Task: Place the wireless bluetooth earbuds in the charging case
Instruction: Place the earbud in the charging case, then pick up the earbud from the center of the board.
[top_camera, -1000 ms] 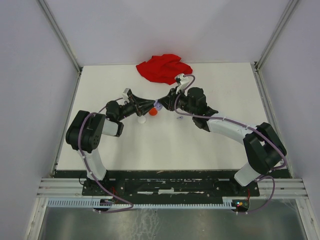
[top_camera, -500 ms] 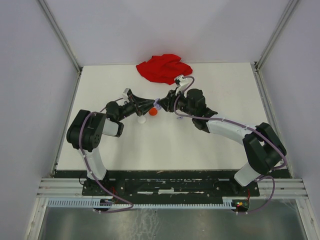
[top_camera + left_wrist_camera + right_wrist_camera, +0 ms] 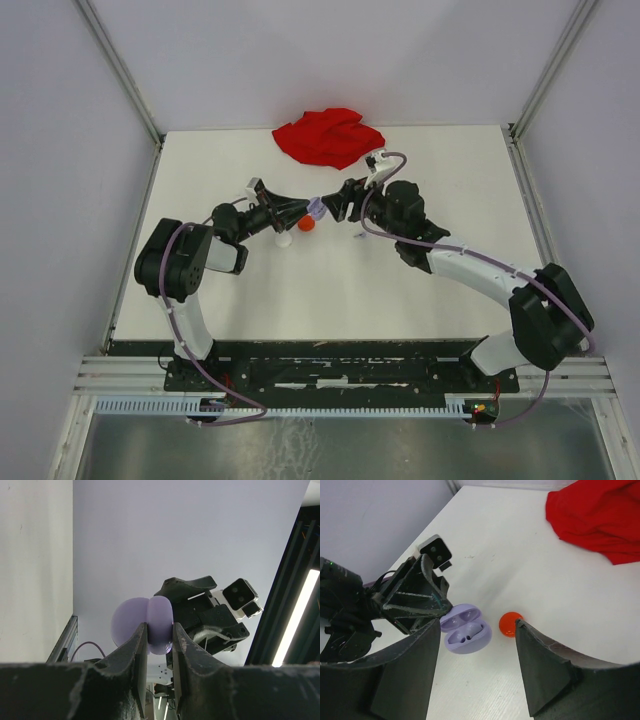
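The lavender case (image 3: 466,635) is held open above mid-table, its two halves spread like a clamshell. The left gripper (image 3: 160,630) is clamped on it: in the left wrist view both fingers (image 3: 137,655) press against the joined halves, which bulge out above the tips. The case hangs well above the table (image 3: 400,290).

The right gripper (image 3: 477,625) stands with its jaws apart and grips nothing. Its two fingers (image 3: 545,675) frame the case from the right wrist view, one on each side, and touch neither half. From above, the right gripper (image 3: 338,205) faces the left gripper (image 3: 305,208) tip to tip, with the case (image 3: 316,208) between them.

Inside the case, the half away from the left gripper's tips seems to hold one lavender earbud (image 3: 474,630) in a well, with two dark dots beside it. The other half shows two hollow wells. It is too small to be sure of more.

A red ball (image 3: 306,224) lies on the table below the case, apart from it and, in the right wrist view, close to one right finger. A small white piece (image 3: 284,240) sits nearer and to the left, under the left arm. A crumpled red cloth (image 3: 328,136) lies at the far edge.
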Robot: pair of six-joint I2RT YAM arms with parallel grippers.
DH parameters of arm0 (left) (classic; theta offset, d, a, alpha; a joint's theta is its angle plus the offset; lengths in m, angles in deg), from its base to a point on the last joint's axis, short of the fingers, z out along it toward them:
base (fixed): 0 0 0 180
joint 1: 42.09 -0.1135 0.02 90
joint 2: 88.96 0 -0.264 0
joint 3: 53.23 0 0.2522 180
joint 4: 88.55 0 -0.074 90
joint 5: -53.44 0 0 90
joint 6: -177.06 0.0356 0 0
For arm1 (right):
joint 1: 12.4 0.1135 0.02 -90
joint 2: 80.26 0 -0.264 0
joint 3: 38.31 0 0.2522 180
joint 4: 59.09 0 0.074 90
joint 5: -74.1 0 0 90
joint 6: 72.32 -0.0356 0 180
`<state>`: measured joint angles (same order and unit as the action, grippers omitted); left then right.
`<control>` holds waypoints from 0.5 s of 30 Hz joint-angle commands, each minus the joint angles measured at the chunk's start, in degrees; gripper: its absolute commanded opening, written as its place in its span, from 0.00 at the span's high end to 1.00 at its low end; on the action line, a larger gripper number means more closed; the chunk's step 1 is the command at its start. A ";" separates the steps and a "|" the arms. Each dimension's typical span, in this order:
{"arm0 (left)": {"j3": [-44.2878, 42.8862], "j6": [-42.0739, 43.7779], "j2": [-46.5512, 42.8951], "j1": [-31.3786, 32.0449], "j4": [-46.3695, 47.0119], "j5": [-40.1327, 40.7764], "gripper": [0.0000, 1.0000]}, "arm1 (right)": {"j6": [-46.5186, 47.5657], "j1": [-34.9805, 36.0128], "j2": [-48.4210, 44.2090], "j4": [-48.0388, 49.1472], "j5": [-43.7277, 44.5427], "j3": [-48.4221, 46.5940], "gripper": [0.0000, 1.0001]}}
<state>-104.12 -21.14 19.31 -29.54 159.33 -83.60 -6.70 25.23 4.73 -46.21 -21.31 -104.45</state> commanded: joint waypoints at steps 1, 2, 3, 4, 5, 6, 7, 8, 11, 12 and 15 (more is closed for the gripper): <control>0.58 -0.63 -0.40 -0.16 3.84 0.32 0.97 | -1.96 -1.76 -4.36 -7.54 8.70 -1.90 0.31; 0.90 -0.49 -0.47 -0.16 3.85 0.39 0.97 | -2.43 -2.12 -4.49 -10.46 9.89 -2.46 0.31; 1.18 -0.29 -0.55 -0.25 3.75 0.38 0.97 | -2.91 -2.45 -4.56 -12.98 10.96 -2.99 0.31; 1.36 -0.15 -0.66 -0.24 3.76 0.38 0.97 | -3.45 -2.73 -4.62 -15.04 12.06 -3.30 0.31; 1.70 0.02 -0.76 -0.25 3.66 0.38 0.97 | -3.85 -3.02 -4.69 -17.48 13.22 -3.43 0.31; 1.85 0.28 -0.92 -0.22 3.61 0.38 0.97 | -4.43 -3.26 -4.71 -18.91 14.53 -3.56 0.31; 2.01 0.38 -1.02 -0.24 3.47 0.44 0.97 | -4.97 -3.43 -4.60 -20.85 15.72 -3.80 0.30; 2.12 0.63 -1.16 -0.25 3.20 0.46 0.97 | -5.20 -3.56 -4.28 -22.88 16.64 -4.41 0.30; 2.10 1.26 -1.55 -0.21 2.31 0.49 0.97 | -5.67 -3.63 -0.44 -34.88 21.23 -10.36 0.31; 2.00 1.54 -1.64 -0.25 2.00 0.39 0.97 | -5.31 -3.69 1.61 -39.40 21.73 -13.26 0.31; 1.70 2.03 -1.83 -0.22 1.14 0.21 0.97 | -3.71 -3.73 8.31 -46.60 18.28 -19.07 0.31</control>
<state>-102.00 -21.08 19.31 -29.54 159.09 -83.23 -11.08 21.58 6.79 -79.26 -3.83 -115.24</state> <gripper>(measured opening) 0.291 0.692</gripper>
